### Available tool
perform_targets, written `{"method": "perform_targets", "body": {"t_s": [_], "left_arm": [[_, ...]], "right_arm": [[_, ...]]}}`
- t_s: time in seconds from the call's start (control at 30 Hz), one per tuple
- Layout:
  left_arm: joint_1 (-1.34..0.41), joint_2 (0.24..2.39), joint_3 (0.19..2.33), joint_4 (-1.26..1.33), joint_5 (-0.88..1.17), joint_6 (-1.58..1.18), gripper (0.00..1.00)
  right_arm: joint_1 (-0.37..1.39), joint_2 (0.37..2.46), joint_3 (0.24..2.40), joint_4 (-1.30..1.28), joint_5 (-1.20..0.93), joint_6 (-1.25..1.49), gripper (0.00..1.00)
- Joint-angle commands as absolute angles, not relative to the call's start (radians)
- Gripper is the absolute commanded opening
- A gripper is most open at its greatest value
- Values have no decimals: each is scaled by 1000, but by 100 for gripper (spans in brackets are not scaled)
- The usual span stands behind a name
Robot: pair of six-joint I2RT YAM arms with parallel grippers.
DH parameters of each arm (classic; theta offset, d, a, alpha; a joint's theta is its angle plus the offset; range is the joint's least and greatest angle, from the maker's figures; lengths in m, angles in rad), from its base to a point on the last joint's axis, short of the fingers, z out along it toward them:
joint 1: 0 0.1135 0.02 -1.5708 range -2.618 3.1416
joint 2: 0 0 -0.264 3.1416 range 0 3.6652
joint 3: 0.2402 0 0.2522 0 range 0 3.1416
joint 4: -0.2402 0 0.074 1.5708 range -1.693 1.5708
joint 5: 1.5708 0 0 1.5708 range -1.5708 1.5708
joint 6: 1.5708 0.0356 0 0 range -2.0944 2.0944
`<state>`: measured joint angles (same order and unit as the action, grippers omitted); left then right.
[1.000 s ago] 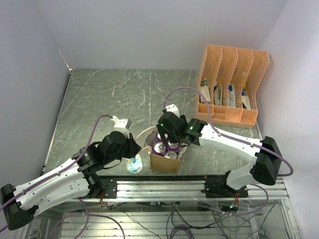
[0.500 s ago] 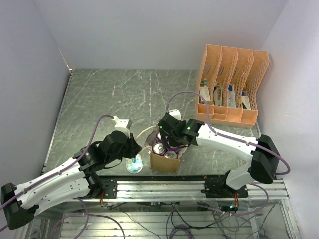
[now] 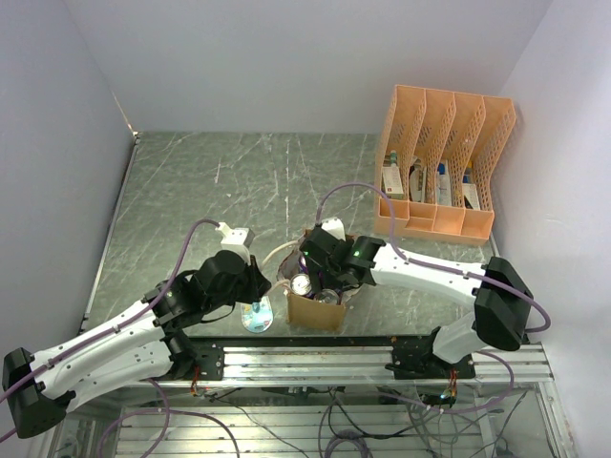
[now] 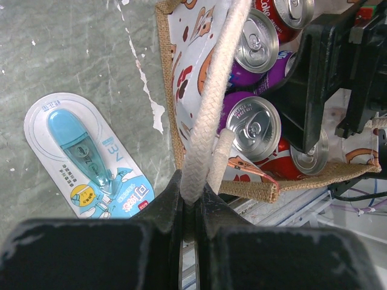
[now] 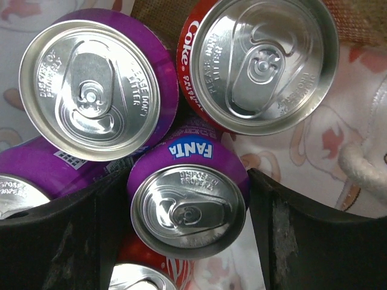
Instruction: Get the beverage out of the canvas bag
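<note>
The tan canvas bag (image 3: 316,313) stands near the table's front edge with several drink cans upright inside. My left gripper (image 3: 260,284) is shut on one cream rope handle (image 4: 213,96) and holds it off to the bag's left side; the bag's woven rim (image 4: 254,191) shows in the left wrist view. My right gripper (image 3: 323,275) reaches down into the bag. In the right wrist view its jaws (image 5: 189,181) are closing on both sides of a purple Fanta can (image 5: 188,211). A red Coke can (image 5: 266,60) and another purple can (image 5: 91,90) stand just beyond it.
A blue-and-white blister pack (image 3: 256,317) lies flat on the table just left of the bag, also in the left wrist view (image 4: 84,157). An orange perforated file organizer (image 3: 441,162) stands at the back right. The metal rail (image 3: 315,353) runs just in front of the bag's near side.
My right gripper has moved down and slightly left into the bag, onto the cans. My left gripper keeps its hold on the handle and has barely shifted.
</note>
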<state>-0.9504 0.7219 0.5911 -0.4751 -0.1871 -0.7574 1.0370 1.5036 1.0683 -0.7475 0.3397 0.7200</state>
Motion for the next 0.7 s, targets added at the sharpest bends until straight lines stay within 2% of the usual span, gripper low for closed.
{"method": "perform_targets", "body": {"t_s": [0.0,0.1,0.27,0.67], "left_arm": [[-947,710,616,-470,-175,-761,7],[-947,700,609,-473,-176,-762,7],[-948,681,592,-467,-175,-770,7],[-948,691,601,-478,-182,-765,7]], "right_arm": [[1047,1535,1034,-735,329,734,75],[1050,1541,1035,-731,332,731,72],[1052,1546,1058,-750,340,725,62],[1053,1400,1094,-739,324,708,26]]}}
